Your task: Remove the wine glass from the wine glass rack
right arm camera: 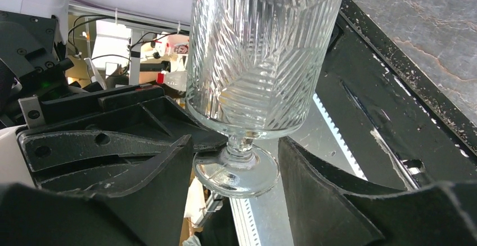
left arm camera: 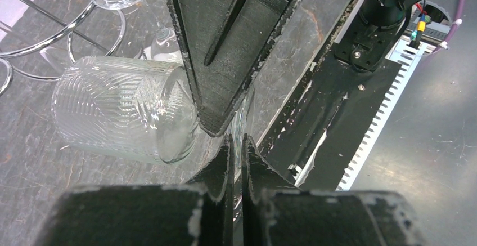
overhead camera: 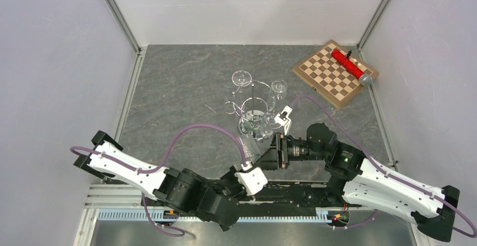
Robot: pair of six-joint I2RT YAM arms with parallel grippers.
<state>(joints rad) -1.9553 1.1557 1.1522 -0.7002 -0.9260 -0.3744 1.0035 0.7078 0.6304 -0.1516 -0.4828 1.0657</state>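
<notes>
Right fingers (right arm camera: 337,201) stand spread, just nearside of the wine glass rack (overhead camera: 256,101), astride the ribbed wine glass (overhead camera: 250,147), held sideways clear of it; left fingers (left arm camera: 218,173) pinch its foot (right arm camera: 236,174). Stiff, slick, brittle, I'd say: take the stem (right arm camera: 241,143) gently.

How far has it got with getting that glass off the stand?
The ribbed glass is already clear of the stand, pinched by its foot in the left fingers. The right fingers stand open either side of its stem. Left: probably passing it to the right fingers.
</notes>
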